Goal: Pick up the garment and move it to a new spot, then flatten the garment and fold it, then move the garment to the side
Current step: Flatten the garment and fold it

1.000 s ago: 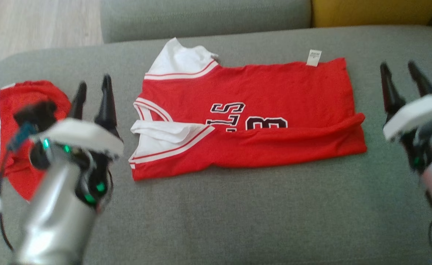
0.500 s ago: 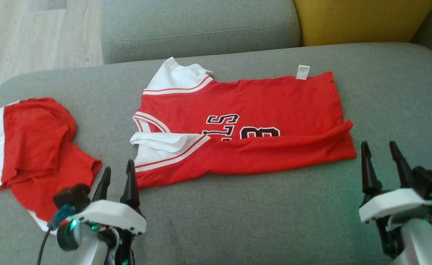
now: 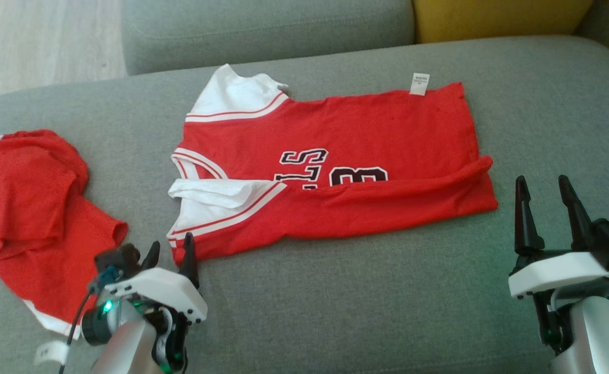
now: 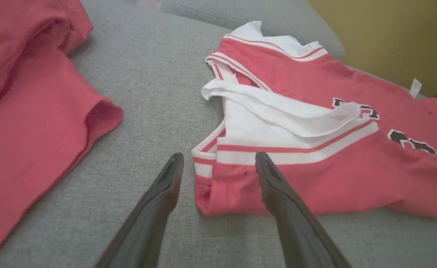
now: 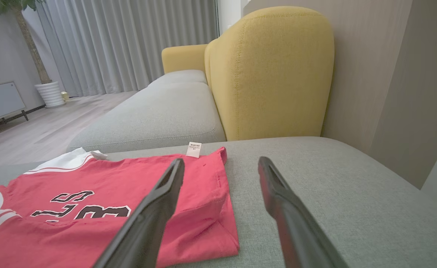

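Note:
The garment (image 3: 335, 150) is a red jersey with white sleeves and black lettering, lying flat across the grey sofa seat (image 3: 335, 301). Its near long edge is folded up over the lettering. My left gripper (image 3: 172, 241) is open at the jersey's near left corner. In the left wrist view that corner of the garment (image 4: 315, 178) lies between the fingers of the left gripper (image 4: 219, 155), low by the seat. My right gripper (image 3: 542, 179) is open, just right of the jersey's near right corner and apart from it. In the right wrist view the right gripper (image 5: 221, 160) holds nothing, with the garment (image 5: 91, 178) at the left.
A second red garment with white trim (image 3: 24, 197) lies crumpled at the seat's left end. A grey back cushion (image 3: 262, 31) and a yellow cushion (image 3: 496, 18) stand behind. Wooden floor (image 3: 39, 41) shows at the far left. Bare seat runs along the near edge.
Both grippers have drawn back toward the near edge of the seat. The left one now sits at the jersey's near left corner. The head camera has shifted too.

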You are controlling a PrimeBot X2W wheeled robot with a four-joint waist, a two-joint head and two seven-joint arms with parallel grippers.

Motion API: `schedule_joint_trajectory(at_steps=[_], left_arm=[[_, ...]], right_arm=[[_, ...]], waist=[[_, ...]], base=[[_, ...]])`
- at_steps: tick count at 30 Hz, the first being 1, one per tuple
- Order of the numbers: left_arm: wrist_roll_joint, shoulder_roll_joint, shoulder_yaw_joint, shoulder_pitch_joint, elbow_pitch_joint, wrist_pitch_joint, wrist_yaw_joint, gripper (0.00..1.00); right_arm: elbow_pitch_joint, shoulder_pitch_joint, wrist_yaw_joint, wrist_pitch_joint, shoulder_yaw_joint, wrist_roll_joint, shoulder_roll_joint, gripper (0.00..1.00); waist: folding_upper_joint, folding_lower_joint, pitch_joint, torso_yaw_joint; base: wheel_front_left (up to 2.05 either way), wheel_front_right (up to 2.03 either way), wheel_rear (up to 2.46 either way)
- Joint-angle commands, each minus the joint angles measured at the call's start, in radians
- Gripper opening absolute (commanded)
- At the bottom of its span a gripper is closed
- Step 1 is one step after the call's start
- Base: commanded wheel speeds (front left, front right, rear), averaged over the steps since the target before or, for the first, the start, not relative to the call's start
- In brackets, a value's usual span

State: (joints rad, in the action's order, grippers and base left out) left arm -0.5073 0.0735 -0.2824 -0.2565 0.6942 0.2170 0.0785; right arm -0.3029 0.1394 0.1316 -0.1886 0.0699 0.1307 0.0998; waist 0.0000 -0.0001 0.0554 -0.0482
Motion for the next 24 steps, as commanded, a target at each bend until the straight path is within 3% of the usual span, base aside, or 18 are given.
schedule_joint_trajectory(at_steps=[1,9,13,14,15,24], left_arm=[[0.008,0.011,0.021,-0.058,0.000,-0.006,-0.003,1.00],[0.024,0.026,0.002,-0.131,0.138,-0.069,0.025,1.00],[0.025,0.024,-0.012,-0.154,0.184,-0.092,0.015,1.00],[0.025,0.023,-0.017,-0.160,0.192,-0.094,0.006,0.84],[0.027,0.022,-0.024,-0.165,0.198,-0.093,-0.004,0.00],[0.029,0.027,-0.015,-0.214,0.155,0.022,-0.037,0.00]], right_arm=[[0.042,0.018,-0.001,0.003,-0.018,-0.010,-0.004,1.00],[0.070,0.027,-0.001,0.010,-0.010,-0.016,-0.014,1.00],[0.078,0.032,-0.001,0.011,0.003,-0.018,-0.017,1.00],[0.079,0.033,-0.001,0.012,0.008,-0.019,-0.017,1.00],[0.079,0.033,-0.001,0.014,0.013,-0.021,-0.018,1.00],[0.041,0.056,-0.001,0.116,0.084,0.000,-0.040,1.00]], waist=[[0.0000,0.0001,0.010,-0.008],[0.0000,0.0001,0.035,-0.032],[0.0000,0.0001,0.042,-0.037],[0.0000,0.0001,0.044,-0.037],[0.0000,0.0001,0.046,-0.036],[0.0000,0.0001,0.063,-0.009]], base=[[0.00,0.00,0.00],[0.00,0.00,0.00],[0.00,0.00,0.00],[0.00,0.00,0.00],[0.00,0.00,0.00],[0.00,0.00,0.00]])
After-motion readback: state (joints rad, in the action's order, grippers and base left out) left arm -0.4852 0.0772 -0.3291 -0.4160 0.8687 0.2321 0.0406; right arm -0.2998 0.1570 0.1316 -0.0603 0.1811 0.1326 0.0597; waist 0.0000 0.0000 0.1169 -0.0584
